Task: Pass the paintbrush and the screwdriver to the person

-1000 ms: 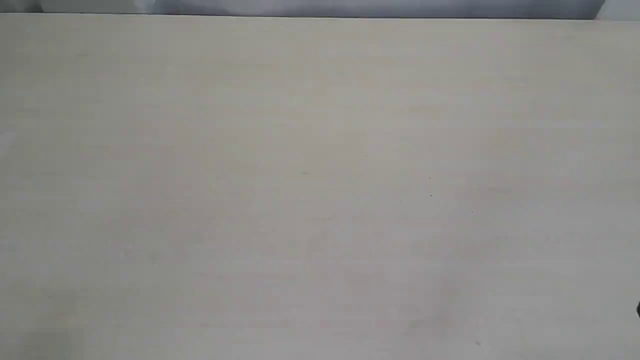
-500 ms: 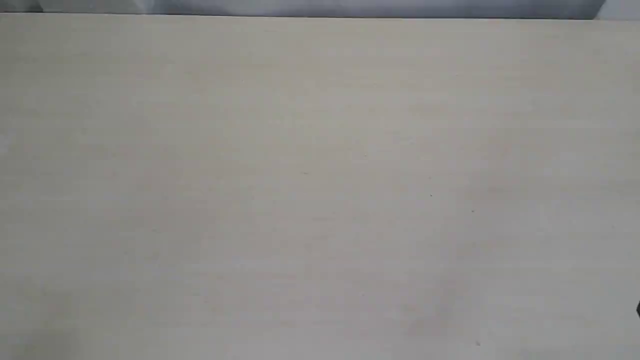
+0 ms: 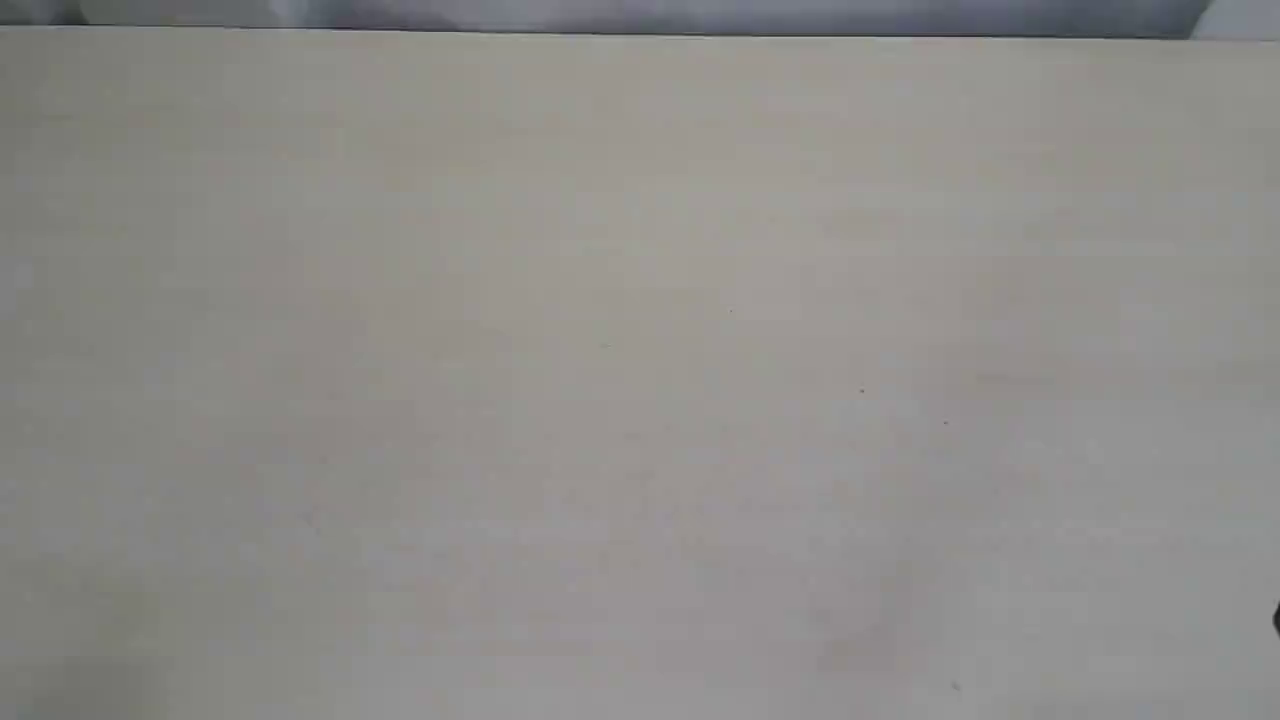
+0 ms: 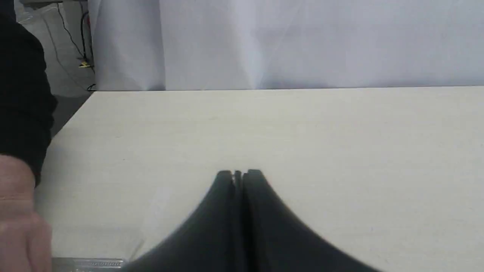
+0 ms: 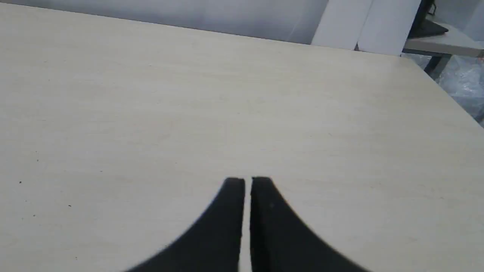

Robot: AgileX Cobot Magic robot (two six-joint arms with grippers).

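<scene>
Left pincer (image 4: 239,173), right pincer (image 5: 247,180) hover closed

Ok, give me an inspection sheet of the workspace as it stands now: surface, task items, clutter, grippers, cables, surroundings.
Surface: pale table, bare in the exterior view apart from a few tiny dark specks.
Job's things: paintbrush and screwdriver not identifiable. A silver metal piece lies beside the person's hand in the left wrist view, too cropped to name.
Clutter: nothing seen.
Grippers: left gripper shut, holding nothing. Right gripper shut to a thin slit, holding nothing.
Cables: black cables off the table, beyond its corner.
Surroundings: white curtain behind the table; white panels and another desk to the side.
</scene>
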